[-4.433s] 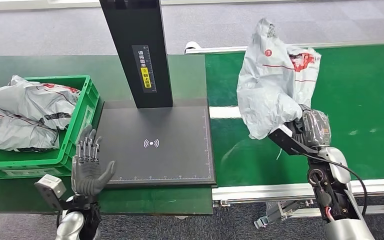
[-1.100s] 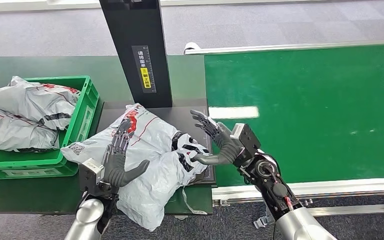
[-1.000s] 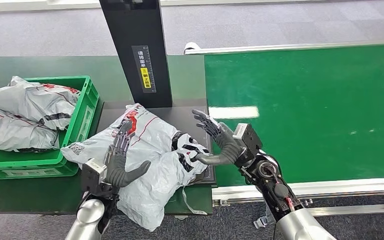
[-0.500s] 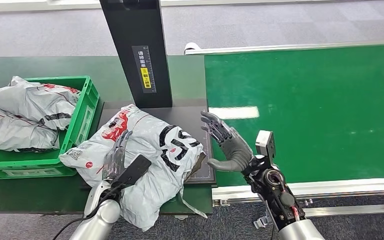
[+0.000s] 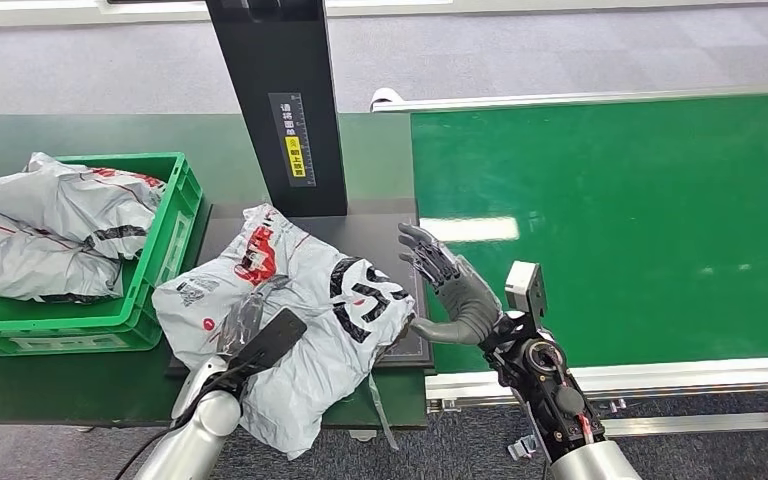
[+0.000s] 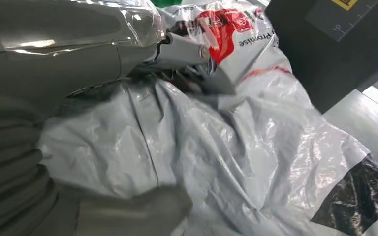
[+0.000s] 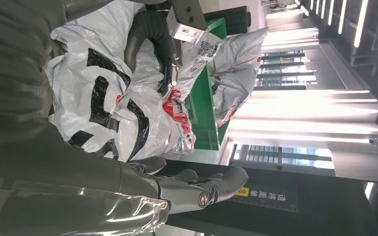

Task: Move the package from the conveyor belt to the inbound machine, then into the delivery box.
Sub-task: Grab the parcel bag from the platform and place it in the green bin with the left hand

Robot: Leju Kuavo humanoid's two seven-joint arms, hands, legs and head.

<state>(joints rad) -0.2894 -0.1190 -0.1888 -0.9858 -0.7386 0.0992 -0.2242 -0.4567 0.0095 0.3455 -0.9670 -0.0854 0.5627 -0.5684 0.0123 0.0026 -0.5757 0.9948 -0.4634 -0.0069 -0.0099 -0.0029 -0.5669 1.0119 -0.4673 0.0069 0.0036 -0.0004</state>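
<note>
We see one grey package (image 5: 300, 310) lying on the inbound machine (image 5: 380, 235), sagging over its front edge toward the robot. The left hand (image 5: 255, 335) is at the package's near-left part, fingers against the plastic; from the left wrist view the fingers press into the film, but we cannot tell whether they pinch a fold or merely lie on it. The right hand (image 5: 452, 290) stands just beside the package's right edge, palm turned toward it, fingers spread and holding nothing, apart from the bag as far as we can judge.

The package is a soft poly mailer, crinkled and glossy, lumpy in shape, printed with bold black strokes and a red logo. The machine is a flat matte black plate with a tall black column (image 5: 278, 100) bearing a yellow label. To its left we note one green plastic delivery box (image 5: 160, 255), rigid and ribbed, holding grey mailers of the same kind; they overlap, so we cannot count them surely. To the right runs one conveyor belt (image 5: 640, 210), smooth green with pale metal rails.
</note>
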